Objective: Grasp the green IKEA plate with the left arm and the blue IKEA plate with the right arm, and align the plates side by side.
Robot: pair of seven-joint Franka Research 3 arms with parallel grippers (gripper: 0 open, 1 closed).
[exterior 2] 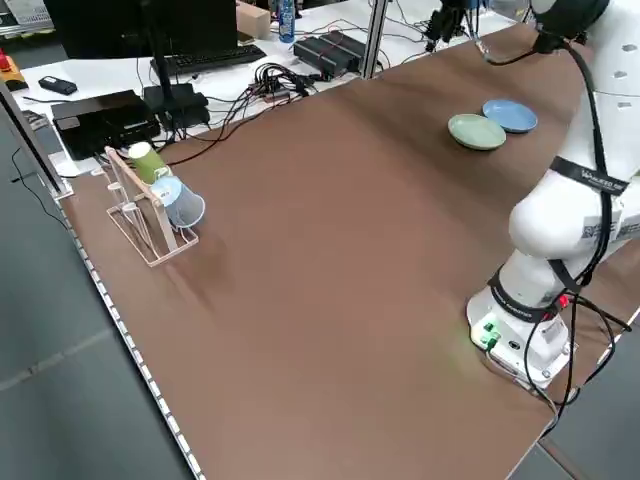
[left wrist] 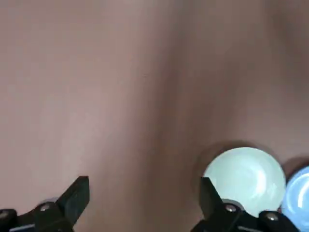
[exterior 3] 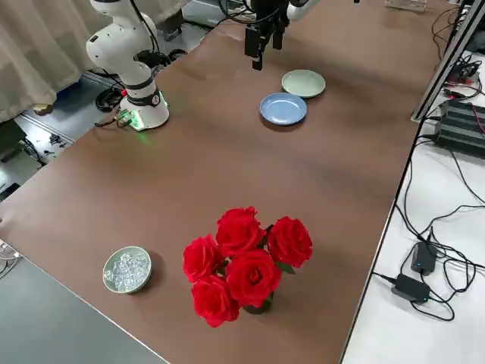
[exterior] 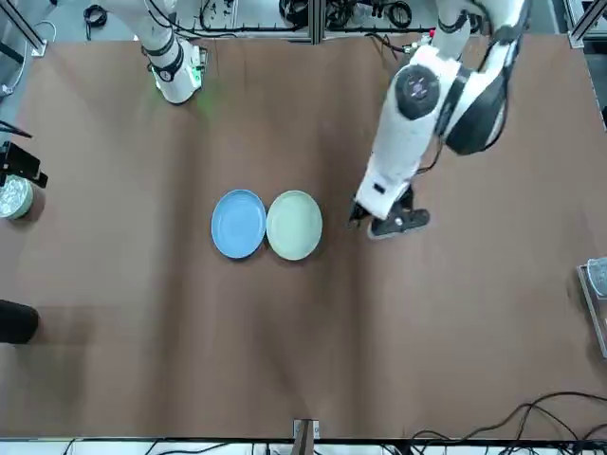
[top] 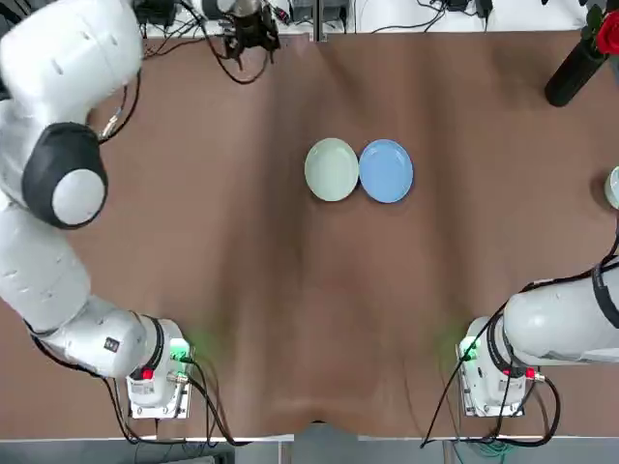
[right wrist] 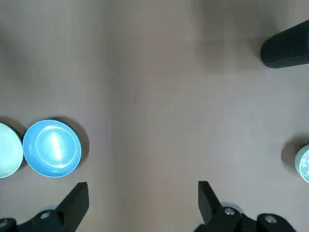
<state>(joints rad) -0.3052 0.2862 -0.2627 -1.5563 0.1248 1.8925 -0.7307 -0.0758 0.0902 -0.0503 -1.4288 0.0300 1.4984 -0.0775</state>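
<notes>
Two plates already lie rim to rim on the brown table (top: 290,319), so the aligning step looks finished and what remains, by my reading, is only for the arms to pull clear. Largest in view, the left arm (top: 58,164) reaches high over the table with the left gripper (left wrist: 144,203) empty, its fingers (left wrist: 75,198) spread wide; the green IKEA plate (top: 332,170) sits below and just to one side of it, untouched, and the gripper hangs apart from the plate's rim. The right arm (top: 566,324) reaches out sideways from its base, and the right gripper (right wrist: 143,200) is likewise spread and holding nothing, with the blue IKEA plate (top: 386,171) well off to its side, toward the other arm. The next move, if any, calls for little: a retreat to rest without brushing either plate, since a nudge would break the pairing. Smaller things stand away from both grippers: a bunch of red roses (exterior 3: 242,262) and a small dish of clear beads (exterior 3: 127,269). No brand mark or writing can be read on the plates; lettering on the left arm's forearm band in the left side view is too small to read.
</notes>
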